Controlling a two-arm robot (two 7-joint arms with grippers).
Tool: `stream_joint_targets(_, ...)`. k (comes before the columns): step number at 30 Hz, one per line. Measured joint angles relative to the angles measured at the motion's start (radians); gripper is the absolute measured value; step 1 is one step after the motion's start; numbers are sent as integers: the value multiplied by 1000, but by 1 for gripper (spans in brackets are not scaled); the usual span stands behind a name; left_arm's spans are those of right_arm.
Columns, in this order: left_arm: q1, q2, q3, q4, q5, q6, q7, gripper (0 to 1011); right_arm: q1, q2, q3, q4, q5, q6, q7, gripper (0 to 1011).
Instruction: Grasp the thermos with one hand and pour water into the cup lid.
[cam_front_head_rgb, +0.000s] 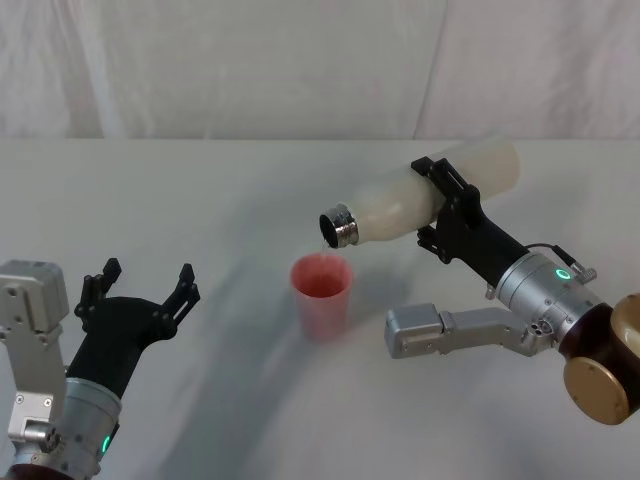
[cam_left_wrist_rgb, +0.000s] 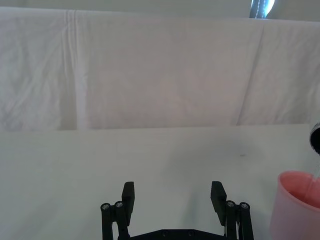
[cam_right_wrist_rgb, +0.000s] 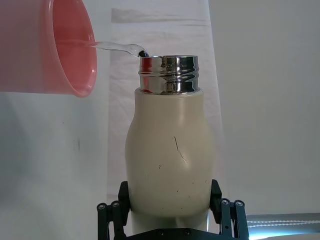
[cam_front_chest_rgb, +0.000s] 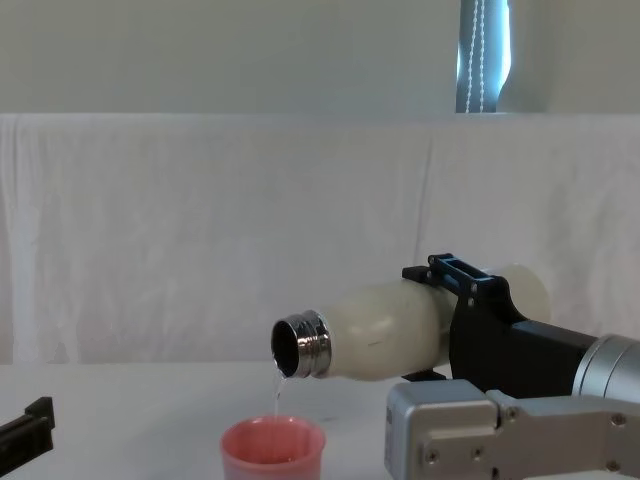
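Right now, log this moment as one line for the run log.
right gripper: holding bottle tipped | water: streaming into pink cup | left gripper: open, idle | table: cup upright

White-clothed table (cam_front_head_rgb: 200, 200), pink cup lid (cam_front_head_rgb: 322, 296) standing upright on it

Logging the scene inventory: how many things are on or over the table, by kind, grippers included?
Thermos: 1, held tipped over the cup by the right gripper
Pink cup lid: 1
Grippers: 2, left gripper open, right gripper shut on the thermos
Total: 4
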Motion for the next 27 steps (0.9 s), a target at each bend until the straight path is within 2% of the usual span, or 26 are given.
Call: stream_joint_targets(27, 0, 0, 0, 0, 0, 0, 0, 1001, 4, 7, -3, -4, -6, 1, 0, 951)
